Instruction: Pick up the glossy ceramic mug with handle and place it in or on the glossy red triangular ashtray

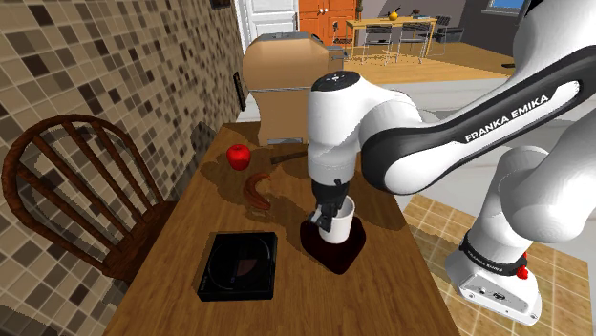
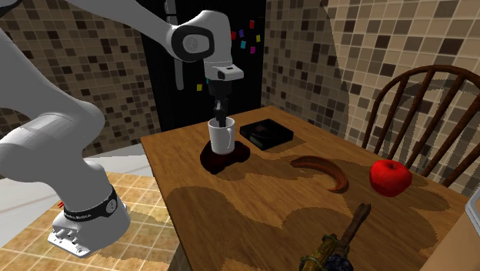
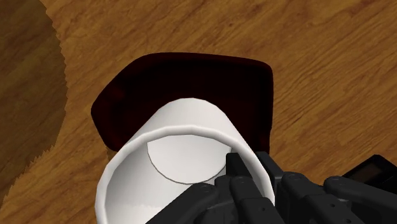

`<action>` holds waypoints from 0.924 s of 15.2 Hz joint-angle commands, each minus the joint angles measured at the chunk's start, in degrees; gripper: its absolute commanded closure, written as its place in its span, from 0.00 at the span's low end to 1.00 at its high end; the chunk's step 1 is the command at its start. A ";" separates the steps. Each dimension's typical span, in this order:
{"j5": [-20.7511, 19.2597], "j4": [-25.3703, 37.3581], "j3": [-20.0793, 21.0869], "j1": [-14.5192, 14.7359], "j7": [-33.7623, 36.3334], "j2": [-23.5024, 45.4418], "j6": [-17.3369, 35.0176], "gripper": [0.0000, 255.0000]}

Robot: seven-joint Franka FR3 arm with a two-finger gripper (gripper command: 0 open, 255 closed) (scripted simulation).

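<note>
I'm at the placing step: my gripper (image 2: 221, 121), pinched narrow on the rim of the white mug (image 2: 223, 141), holds it upright on or just over the dark red ashtray (image 2: 241, 157), with a black box (image 1: 239, 265) at eight o'clock in the shoulder view, so next I'd settle it and let go.

Table (image 1: 382, 301), 1. Items on it: white mug (image 1: 340, 216), 1; dark red ashtray (image 1: 336, 252), 1; black square tray (image 1: 239, 266), 1; red apple (image 1: 238, 156), 1; brown banana (image 1: 255, 189), 1; dark-handled tool (image 2: 344, 237), 1. Wooden chair (image 1: 72, 181), 1.
</note>
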 commanded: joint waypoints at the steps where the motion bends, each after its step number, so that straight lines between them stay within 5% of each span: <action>1: -0.14 -0.49 0.24 -0.10 0.16 0.59 1.10 1.00; 8: -0.15 -0.49 0.25 -0.11 0.17 0.60 1.10 1.00; 9: -0.15 -0.48 0.25 -0.11 0.17 0.61 1.11 0.00; 14: -0.15 -0.49 0.25 -0.11 0.17 0.60 1.10 0.00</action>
